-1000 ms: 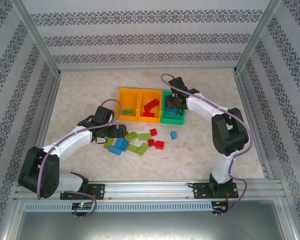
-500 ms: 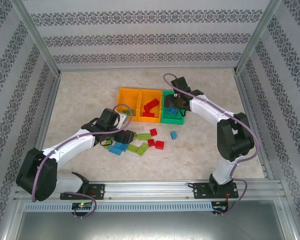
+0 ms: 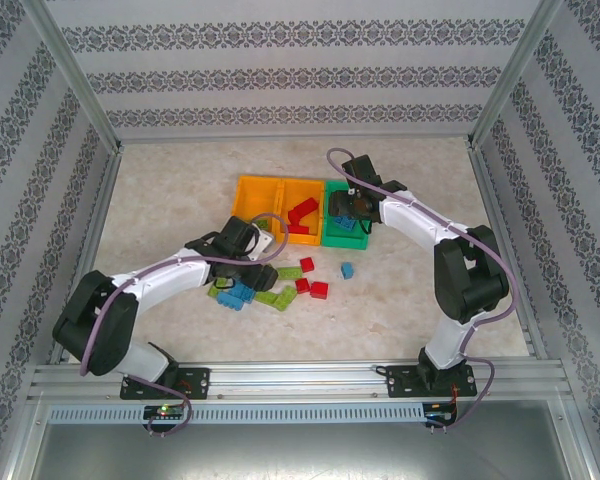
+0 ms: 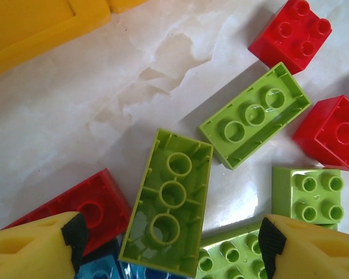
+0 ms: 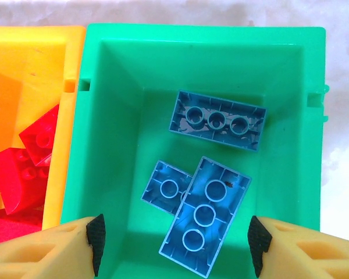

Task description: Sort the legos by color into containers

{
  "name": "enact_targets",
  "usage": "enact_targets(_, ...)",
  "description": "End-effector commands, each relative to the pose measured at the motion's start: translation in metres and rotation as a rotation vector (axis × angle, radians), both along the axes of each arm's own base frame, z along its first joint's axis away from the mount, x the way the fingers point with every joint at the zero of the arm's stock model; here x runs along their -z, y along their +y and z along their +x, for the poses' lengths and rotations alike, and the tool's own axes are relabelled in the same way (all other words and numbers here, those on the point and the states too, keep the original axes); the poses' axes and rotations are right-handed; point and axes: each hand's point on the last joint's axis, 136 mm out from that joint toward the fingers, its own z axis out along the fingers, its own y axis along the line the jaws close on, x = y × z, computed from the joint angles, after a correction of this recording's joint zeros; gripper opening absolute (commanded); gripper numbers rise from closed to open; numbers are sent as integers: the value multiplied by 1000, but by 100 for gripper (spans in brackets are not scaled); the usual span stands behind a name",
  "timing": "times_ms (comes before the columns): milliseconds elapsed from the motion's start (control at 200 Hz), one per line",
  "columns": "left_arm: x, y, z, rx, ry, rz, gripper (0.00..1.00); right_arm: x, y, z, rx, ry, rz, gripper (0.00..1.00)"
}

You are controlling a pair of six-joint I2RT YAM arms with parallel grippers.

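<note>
The containers stand in a row at the table's middle: two orange-yellow bins (image 3: 257, 198) (image 3: 302, 193) and a green bin (image 3: 342, 238). My right gripper (image 5: 175, 244) hangs open over the green bin (image 5: 116, 116), which holds three blue legos (image 5: 206, 212). Red legos (image 5: 23, 168) lie in the neighbouring orange bin. My left gripper (image 4: 173, 244) is open just above the loose pile, its fingers either side of an upside-down lime green lego (image 4: 168, 203). Round it lie red (image 4: 291, 35), lime (image 4: 255, 113) and blue (image 4: 99, 267) legos.
Loose legos spread in front of the bins: several red (image 3: 319, 290) (image 3: 307, 265), a lone blue one (image 3: 347, 270), lime ones (image 3: 288, 272). Patterned walls and a metal frame (image 3: 80, 90) close in the table on three sides.
My left arm has swung right and come down over the loose pile. The right arm has barely shifted over the green bin.
</note>
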Motion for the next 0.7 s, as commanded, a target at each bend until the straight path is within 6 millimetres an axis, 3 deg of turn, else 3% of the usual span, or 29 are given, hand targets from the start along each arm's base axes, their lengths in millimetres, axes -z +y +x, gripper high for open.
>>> enact_targets(0,4,0,-1,39,1,66,79,-7,-4,-1,-10,-15,8,68)
enact_targets(385,18,-2,-4,70,43,162,69,-6,-6,0,-6,-12,20,69)
enact_targets(699,26,-4,-6,89,62,209,52,-7,-8,0,-1,-13,29,69)
